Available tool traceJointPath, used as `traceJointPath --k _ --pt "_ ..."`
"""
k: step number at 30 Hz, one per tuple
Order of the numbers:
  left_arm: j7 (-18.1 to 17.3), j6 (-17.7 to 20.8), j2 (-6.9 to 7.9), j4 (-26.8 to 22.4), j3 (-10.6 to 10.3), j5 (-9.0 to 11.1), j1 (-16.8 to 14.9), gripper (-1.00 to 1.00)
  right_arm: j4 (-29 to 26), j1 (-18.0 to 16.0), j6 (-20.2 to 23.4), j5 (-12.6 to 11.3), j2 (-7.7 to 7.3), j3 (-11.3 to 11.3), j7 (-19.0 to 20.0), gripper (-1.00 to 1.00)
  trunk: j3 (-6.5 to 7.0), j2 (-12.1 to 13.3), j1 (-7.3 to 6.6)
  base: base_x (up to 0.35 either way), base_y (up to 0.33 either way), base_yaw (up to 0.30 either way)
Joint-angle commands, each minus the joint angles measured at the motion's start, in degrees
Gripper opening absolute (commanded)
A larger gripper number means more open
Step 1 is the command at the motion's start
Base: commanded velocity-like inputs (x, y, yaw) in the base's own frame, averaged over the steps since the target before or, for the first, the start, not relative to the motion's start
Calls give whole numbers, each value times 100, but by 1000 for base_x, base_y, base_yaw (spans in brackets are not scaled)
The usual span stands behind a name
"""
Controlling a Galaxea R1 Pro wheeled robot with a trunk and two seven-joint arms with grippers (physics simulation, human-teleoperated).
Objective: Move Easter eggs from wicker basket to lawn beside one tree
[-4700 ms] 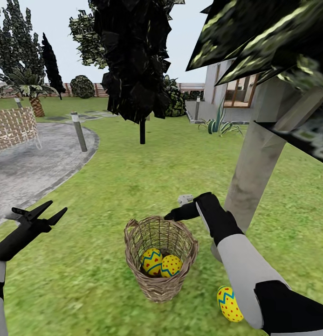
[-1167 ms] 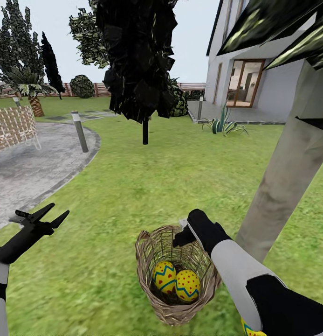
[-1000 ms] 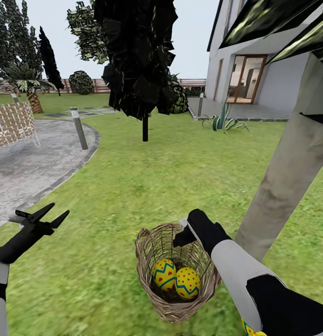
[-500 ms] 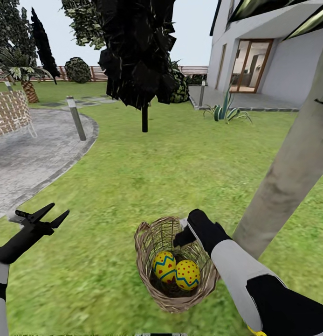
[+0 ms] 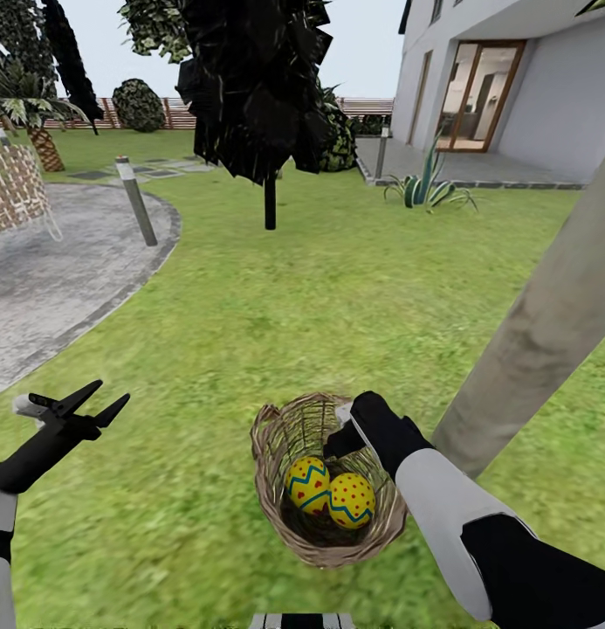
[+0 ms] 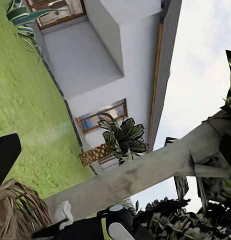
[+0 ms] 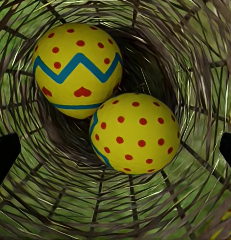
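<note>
Basket: I see the tan woven wicker basket point(image 5: 326, 485) standing on the mottled green lawn point(image 5: 319, 297), low in my head view at about 6 o'clock, tipped a little with its mouth facing me.
Eggs: two bright yellow eggs lie inside it, touching each other; the egg with the blue zigzag band and red marks point(image 5: 308, 485) sits at 9 o'clock of the egg covered in red dots point(image 5: 351, 501). In the right wrist view both lie at the bottom of the weave, the zigzag one point(image 7: 78, 67) and the dotted one point(image 7: 135, 132).
Right gripper: my black right gripper point(image 5: 344, 430) hangs over the basket's far rim at about 12 o'clock of the eggs. Its two finger edges show well apart at the sides of the right wrist view, with nothing between them but the basket's mouth; it holds nothing.
Left gripper: my black left gripper point(image 5: 79, 404) hovers over grass at 9 o'clock of the basket, well apart from it, fingers spread in a V and empty.
Tree: the smooth pale grey-beige trunk point(image 5: 533, 328) leans up from the grass just beside the basket, at about 2 o'clock of it.
</note>
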Motion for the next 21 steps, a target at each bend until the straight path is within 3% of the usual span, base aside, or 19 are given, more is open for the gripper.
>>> traceJointPath --k 1,10,18,21 --pt "-28 60 -1 0 4 -11 -3 100 -8 -2 13 57 -1 13 50 100 -27 -4 1 0 0 0" --pt "-28 60 2 0 5 -11 -4 100 -35 -2 -62 37 -1 21 59 100 -227 -16 24 0 0 0" --pt "-28 60 2 0 5 -11 -2 100 -82 -2 -509 35 -1 41 107 100 -404 -26 45 0 0 0" --pt "-28 60 6 0 8 -11 -2 100 -84 -2 -707 35 -1 150 116 100 -471 -30 53 0 0 0"
